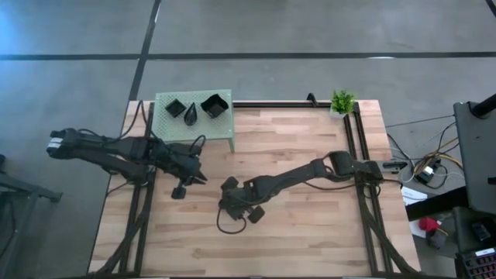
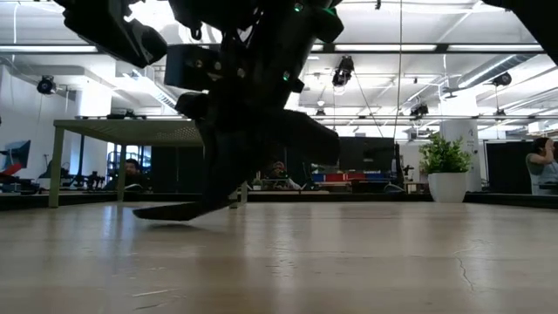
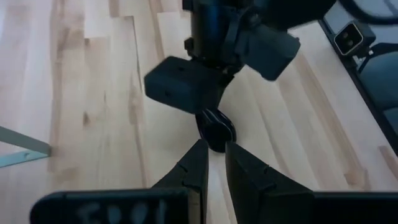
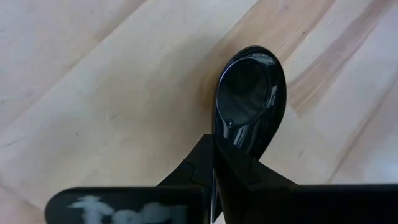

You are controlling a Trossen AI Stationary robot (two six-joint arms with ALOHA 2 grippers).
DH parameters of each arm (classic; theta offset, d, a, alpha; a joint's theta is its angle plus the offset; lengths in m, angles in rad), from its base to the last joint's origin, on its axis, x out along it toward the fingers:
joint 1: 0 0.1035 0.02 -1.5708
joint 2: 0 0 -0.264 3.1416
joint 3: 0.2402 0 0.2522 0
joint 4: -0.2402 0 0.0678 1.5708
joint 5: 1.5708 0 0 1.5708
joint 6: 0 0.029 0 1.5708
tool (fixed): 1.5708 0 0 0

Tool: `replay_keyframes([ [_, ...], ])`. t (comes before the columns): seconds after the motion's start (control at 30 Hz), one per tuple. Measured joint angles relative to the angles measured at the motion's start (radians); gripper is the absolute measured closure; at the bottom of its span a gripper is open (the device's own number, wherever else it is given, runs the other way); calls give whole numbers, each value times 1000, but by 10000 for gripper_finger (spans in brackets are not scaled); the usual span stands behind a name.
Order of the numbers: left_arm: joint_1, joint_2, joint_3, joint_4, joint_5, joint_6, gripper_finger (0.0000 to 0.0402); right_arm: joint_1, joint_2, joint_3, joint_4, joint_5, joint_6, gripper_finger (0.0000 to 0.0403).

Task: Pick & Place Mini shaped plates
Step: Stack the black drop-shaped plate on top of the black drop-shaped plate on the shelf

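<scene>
A black leaf-shaped mini plate (image 4: pixel 252 93) is in my right gripper (image 4: pixel 216 155), which is shut on it near the table's middle (image 1: pixel 226 203). In the low view this plate (image 2: pixel 174 210) lies nearly flat just at the tabletop. Whether it touches the wood I cannot tell. My left gripper (image 3: pixel 215 158) stands to its left (image 1: pixel 198 177), pointing at it, fingers a narrow gap apart with nothing between them. Three more mini plates (image 1: pixel 175 108) (image 1: pixel 190 115) (image 1: pixel 214 105) rest on top of the green stand (image 1: pixel 167 128). My right gripper pinches the leaf-shaped plate's narrow end (image 4: pixel 227 132) between its two fingers. The fingers slant down from above and lie along the plate. The plate's broad end (image 4: pixel 255 68) reaches out beyond the fingertips, hollow side up, nearly level and low over the wood.
The green stand stands at the far left of the table. A small potted plant (image 1: pixel 342 101) stands at the far right corner. Black rails (image 1: pixel 353 139) run along the table's far and right sides. Bare wood lies toward the near edge.
</scene>
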Motion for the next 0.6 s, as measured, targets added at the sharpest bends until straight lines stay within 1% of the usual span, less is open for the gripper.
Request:
replay_keyframes([
  [0.23,-5,0,-33,7,-2,-1,353,0,0,29,-4,8,30,394],
  [0.4,-6,0,-34,13,-2,-2,353,0,0,30,-6,8,-8,394],
  [0.6,-6,0,-33,13,-2,-2,353,0,0,13,-6,8,-11,394],
])
